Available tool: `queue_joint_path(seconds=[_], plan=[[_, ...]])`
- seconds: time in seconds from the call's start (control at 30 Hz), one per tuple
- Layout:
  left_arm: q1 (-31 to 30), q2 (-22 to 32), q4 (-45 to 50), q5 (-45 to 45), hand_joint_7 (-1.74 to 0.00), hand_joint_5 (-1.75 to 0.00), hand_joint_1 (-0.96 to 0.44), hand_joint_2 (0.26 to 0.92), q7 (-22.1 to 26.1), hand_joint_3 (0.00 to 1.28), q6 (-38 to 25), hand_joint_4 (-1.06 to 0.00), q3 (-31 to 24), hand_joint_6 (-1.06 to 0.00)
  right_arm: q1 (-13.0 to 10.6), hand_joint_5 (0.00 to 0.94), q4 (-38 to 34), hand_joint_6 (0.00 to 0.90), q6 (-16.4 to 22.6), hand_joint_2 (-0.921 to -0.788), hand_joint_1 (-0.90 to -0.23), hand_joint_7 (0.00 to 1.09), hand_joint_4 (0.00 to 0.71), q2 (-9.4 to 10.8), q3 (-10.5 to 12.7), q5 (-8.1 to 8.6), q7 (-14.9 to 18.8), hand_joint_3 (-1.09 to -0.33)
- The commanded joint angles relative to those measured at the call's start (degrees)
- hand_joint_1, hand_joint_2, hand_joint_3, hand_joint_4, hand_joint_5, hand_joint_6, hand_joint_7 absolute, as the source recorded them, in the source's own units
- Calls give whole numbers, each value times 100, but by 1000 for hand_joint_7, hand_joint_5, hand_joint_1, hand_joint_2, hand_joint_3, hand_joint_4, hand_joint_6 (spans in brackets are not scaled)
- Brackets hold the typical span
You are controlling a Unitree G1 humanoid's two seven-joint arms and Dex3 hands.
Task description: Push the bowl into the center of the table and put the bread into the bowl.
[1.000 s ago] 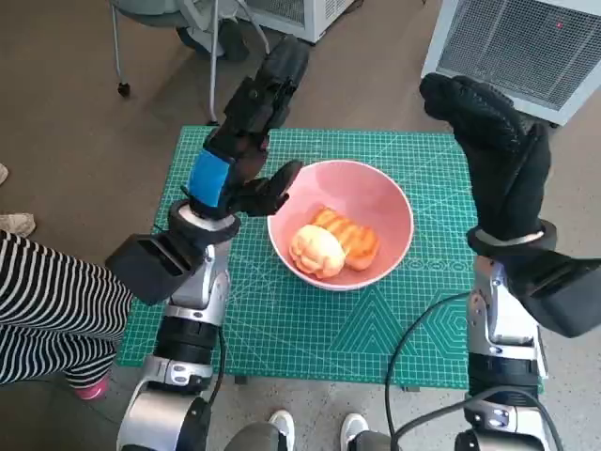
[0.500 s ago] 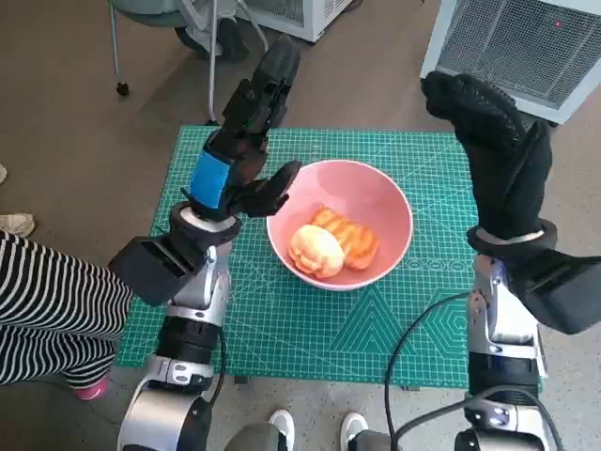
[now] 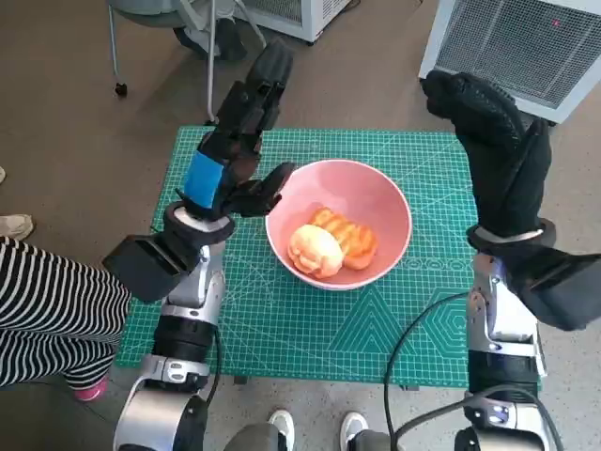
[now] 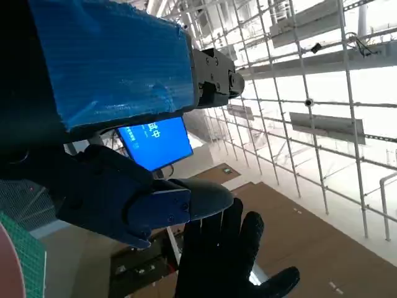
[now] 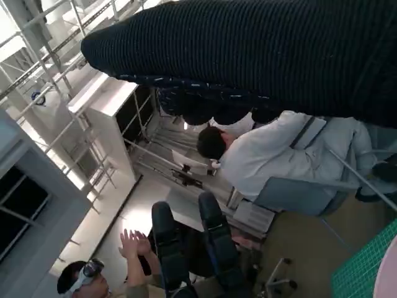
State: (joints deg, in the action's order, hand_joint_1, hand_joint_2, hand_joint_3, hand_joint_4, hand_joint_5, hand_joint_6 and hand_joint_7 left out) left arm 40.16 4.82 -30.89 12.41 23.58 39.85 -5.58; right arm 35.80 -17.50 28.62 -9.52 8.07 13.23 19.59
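while the pink bowl (image 3: 340, 235) sits near the middle of the green cutting mat (image 3: 310, 310), the bread (image 3: 332, 246) lies inside it as two golden pieces touching each other. the left hand (image 3: 235, 150) is raised just beside the bowl's left rim, fingers spread, holding nothing. the right hand (image 3: 496, 155) is lifted over the mat's right edge, fingers apart and empty. a striped trouser leg (image 3: 52, 305) shows at the left.

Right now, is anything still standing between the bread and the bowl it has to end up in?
Nothing visible does. The bread already lies inside the pink bowl. The left hand and right hand are both raised and hold nothing.
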Motion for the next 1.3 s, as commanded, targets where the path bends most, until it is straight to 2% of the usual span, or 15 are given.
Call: queue_joint_path(seconds=[0.03,1.3], plan=[[-66,91,-58,121,0,-2,-692,921,110,501,-7,-4,-62,-92,23,2,-107,73,-44,-921,-714,416,169,-4,13,-12,-39,-680],[-111,172,-19,288,-7,0,-710,921,397,437,-183,-4,-140,-95,55,3,-102,94,-253,-921,-717,417,178,90,51,171,15,-656]])
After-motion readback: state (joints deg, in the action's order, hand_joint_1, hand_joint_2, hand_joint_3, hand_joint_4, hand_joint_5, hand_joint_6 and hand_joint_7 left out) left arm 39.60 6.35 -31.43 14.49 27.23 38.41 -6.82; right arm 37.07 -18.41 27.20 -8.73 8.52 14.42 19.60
